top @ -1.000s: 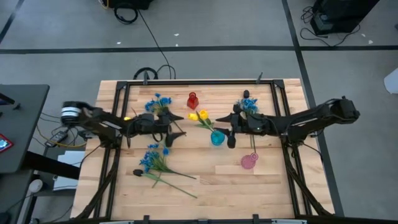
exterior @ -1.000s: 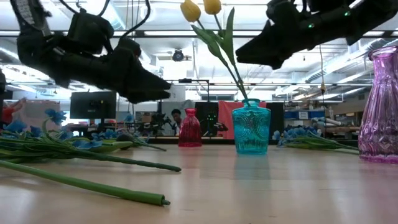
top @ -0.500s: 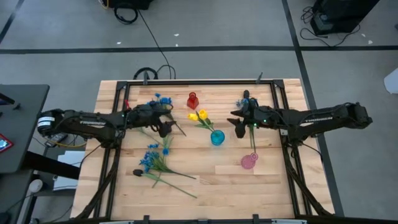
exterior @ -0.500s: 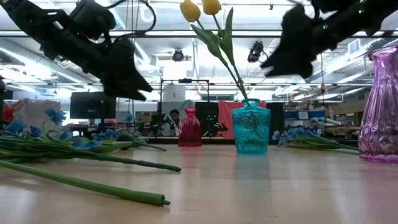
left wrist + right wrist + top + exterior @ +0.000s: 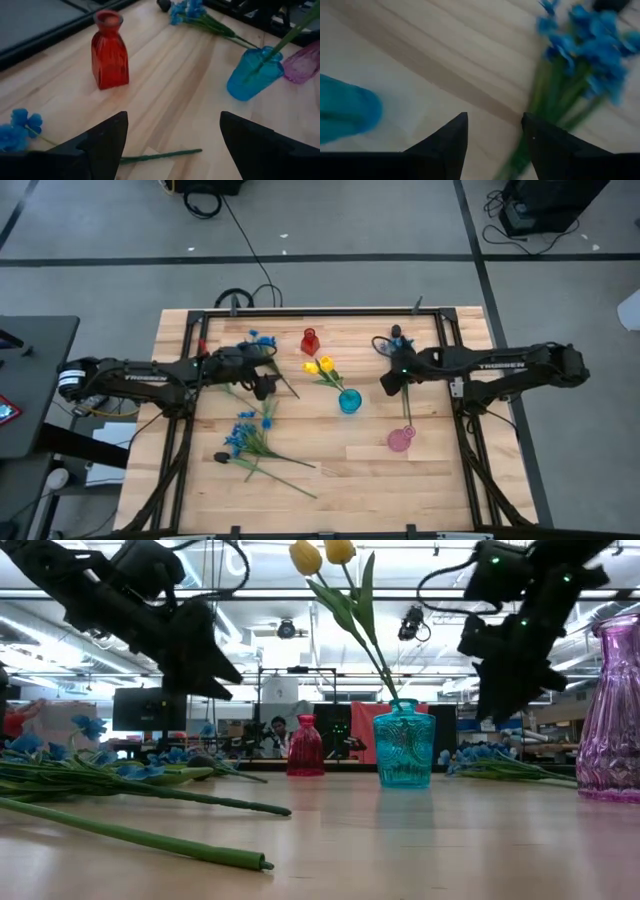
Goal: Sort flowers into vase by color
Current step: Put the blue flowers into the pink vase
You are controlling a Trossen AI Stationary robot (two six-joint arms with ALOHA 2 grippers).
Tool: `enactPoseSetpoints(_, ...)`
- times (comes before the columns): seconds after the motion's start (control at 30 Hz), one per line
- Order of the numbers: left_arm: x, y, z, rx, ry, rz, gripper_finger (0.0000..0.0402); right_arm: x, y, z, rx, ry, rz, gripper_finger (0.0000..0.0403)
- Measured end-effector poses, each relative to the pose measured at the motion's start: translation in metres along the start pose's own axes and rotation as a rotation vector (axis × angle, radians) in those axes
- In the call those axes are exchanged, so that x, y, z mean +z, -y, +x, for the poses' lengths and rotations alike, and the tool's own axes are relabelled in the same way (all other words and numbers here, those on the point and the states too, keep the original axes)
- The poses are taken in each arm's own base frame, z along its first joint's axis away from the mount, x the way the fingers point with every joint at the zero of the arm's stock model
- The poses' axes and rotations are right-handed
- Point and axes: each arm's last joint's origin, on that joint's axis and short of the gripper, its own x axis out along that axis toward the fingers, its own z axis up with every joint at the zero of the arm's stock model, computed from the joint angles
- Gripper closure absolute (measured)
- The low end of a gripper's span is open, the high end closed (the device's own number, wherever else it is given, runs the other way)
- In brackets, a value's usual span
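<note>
Vases number three on the slatted wooden table [image 5: 430,480]. We find the turquoise ribbed glass vase [image 5: 349,401] near the centre holding two yellow tulip-like buds on green stems [image 5: 320,366]. The small red glass bottle vase [image 5: 309,341] at the far side and the pink glass vase [image 5: 400,439] nearer the front show nothing inside.

We note blue blossom sprays lying loose in three places: one spray with long green stems [image 5: 250,442] on the front left, one [image 5: 257,343] at the far left beside the left gripper, one [image 5: 580,45] under the right gripper.

The left gripper [image 5: 172,137] hangs above the table, fingers spread wide and empty. The right gripper [image 5: 495,131] hovers over its spray, fingers parted, holding nothing.
</note>
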Motion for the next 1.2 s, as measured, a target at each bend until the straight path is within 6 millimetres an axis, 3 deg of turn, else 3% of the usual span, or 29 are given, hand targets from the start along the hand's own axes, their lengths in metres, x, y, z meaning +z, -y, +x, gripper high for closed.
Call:
enactPoseSetpoints(0.13,0.005,0.0,-0.007,-0.002,0.041,0.025,0.008,0.005,-0.003,-0.001,-0.111,-0.158,0.005,0.0215)
enactPoseSetpoints(0.37,0.006,0.001,-0.009,-0.007,0.053,0.07,0.0081,0.005,-0.005,0.018,-0.169,-0.367,0.037,0.0231)
enactPoseSetpoints(0.53,0.007,0.005,-0.009,-0.026,0.111,0.108,0.0082,0.004,-0.006,0.031,-0.212,-0.415,0.03,0.024)
enactPoseSetpoints(0.7,-0.009,0.007,-0.01,-0.114,0.261,0.098,0.009,0.005,0.0,0.041,-0.245,-0.458,0.041,0.0249)
enactPoseSetpoints(0.83,-0.02,0.004,-0.01,-0.108,0.248,0.1,0.0094,0.002,0.005,0.05,-0.218,-0.502,0.052,0.0252)
enactPoseSetpoints(1.03,-0.021,0.003,-0.01,-0.103,0.256,0.117,0.0095,-0.004,0.01,0.062,-0.173,-0.488,0.066,0.0254)
enactPoseSetpoints(1.2,-0.021,0.003,-0.01,-0.101,0.255,0.125,0.0095,-0.007,0.012,0.067,-0.174,-0.477,0.065,0.0284)
